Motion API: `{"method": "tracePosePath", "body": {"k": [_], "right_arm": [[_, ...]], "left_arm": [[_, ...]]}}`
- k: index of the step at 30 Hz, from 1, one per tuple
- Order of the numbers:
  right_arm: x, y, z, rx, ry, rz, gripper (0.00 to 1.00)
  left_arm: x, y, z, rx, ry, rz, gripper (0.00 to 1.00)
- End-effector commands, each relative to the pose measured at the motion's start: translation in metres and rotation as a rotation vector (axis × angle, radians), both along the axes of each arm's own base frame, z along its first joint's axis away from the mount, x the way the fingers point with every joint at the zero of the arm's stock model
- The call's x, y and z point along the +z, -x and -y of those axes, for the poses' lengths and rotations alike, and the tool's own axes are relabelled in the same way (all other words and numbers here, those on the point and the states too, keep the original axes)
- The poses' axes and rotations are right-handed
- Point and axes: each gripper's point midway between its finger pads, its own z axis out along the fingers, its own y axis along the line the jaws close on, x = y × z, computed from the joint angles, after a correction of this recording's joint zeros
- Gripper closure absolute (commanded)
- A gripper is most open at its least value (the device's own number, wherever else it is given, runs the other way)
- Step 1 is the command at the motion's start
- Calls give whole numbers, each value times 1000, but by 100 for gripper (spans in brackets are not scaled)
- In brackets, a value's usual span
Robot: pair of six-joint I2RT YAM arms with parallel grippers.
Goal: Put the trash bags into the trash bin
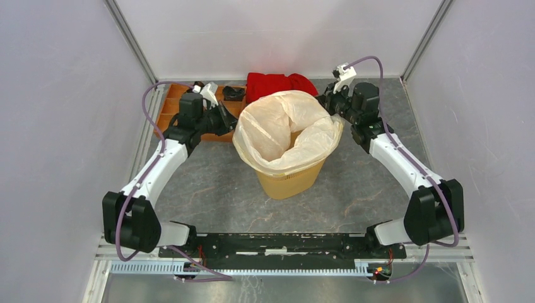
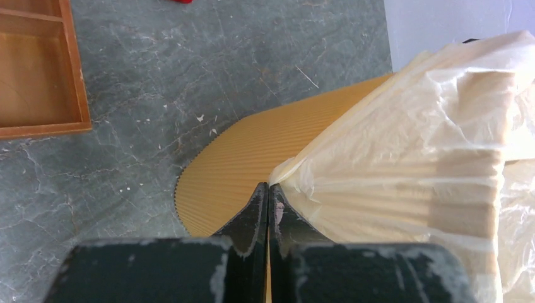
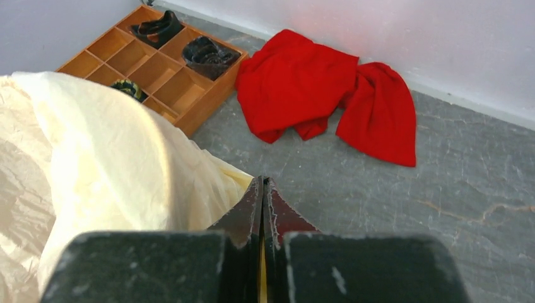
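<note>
The yellow-orange trash bin (image 1: pixel 293 180) stands mid-table. The cream-white trash bag (image 1: pixel 284 126) lines its mouth and is folded out over the rim. My left gripper (image 1: pixel 232 120) is at the bag's left edge. In the left wrist view it (image 2: pixel 269 187) is shut, with the bag's edge (image 2: pixel 429 145) pinched at its tips beside the bin's ribbed side (image 2: pixel 252 158). My right gripper (image 1: pixel 328 101) is at the bag's far right edge. In the right wrist view it (image 3: pixel 262 181) is shut, with the bag (image 3: pixel 107 158) at its tips.
A red cloth (image 1: pixel 277 84) lies behind the bin by the back wall and also shows in the right wrist view (image 3: pixel 322 88). A brown wooden compartment tray (image 1: pixel 173 110) with dark items sits at the back left, under the left arm. White walls enclose the table.
</note>
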Motion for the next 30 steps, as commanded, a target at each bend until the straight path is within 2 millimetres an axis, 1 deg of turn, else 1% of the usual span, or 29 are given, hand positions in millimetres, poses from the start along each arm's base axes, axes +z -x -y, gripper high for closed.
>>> {"method": "tracePosePath", "body": {"k": [1,2,3,4,5,6,7,8,9,11,13,15,17,19,20,24,25,27,29,30], "right_arm": [[13,6,17,-60,9,-4,99],[19,7,13,-29,16,-5,97],[21,10,10,-2,32,-25,94],[30,11,8,15,44,-40,89],[31,13,11,7,66,-74,84],[40,14,16,-14,86,-82,76],[48,18,25,-52,112,-95,61],[52,22,34,-87,136,-105,52],[62,27,43,-126,149,-91,44],[76,41,57,-176,170,-61,31],[81,57,70,-218,194,-45,24],[80,72,79,-241,206,-44,22],[76,83,84,-248,202,-55,22],[70,91,82,-223,166,-62,25],[69,93,79,-196,141,-61,26],[54,93,73,-105,57,-116,40],[50,94,71,-83,42,-130,41],[45,97,61,-20,13,-144,40],[40,99,59,-8,7,-154,39],[37,100,59,-7,8,-159,39]], "left_arm": [[12,12,-3,-3,18,28,98],[11,14,-4,-8,11,25,98],[11,15,-4,-12,3,25,98],[14,16,-5,-16,-5,29,98],[16,17,-6,-16,-13,35,97],[20,17,-8,-11,-22,42,95],[23,19,-9,-8,-31,50,92],[26,20,-12,-1,-42,59,87],[28,21,-17,18,-63,60,81],[35,25,-26,55,-102,78,72],[41,30,-36,94,-135,92,61],[52,38,-45,126,-154,120,49],[59,46,-52,156,-166,136,43],[61,53,-54,167,-159,136,39],[62,57,-53,162,-145,135,38],[54,71,-36,109,-35,92,37],[51,73,-31,93,-7,78,37],[48,76,-21,49,50,63,37],[45,79,-11,7,105,46,37],[42,80,-7,-4,136,27,39]]}}
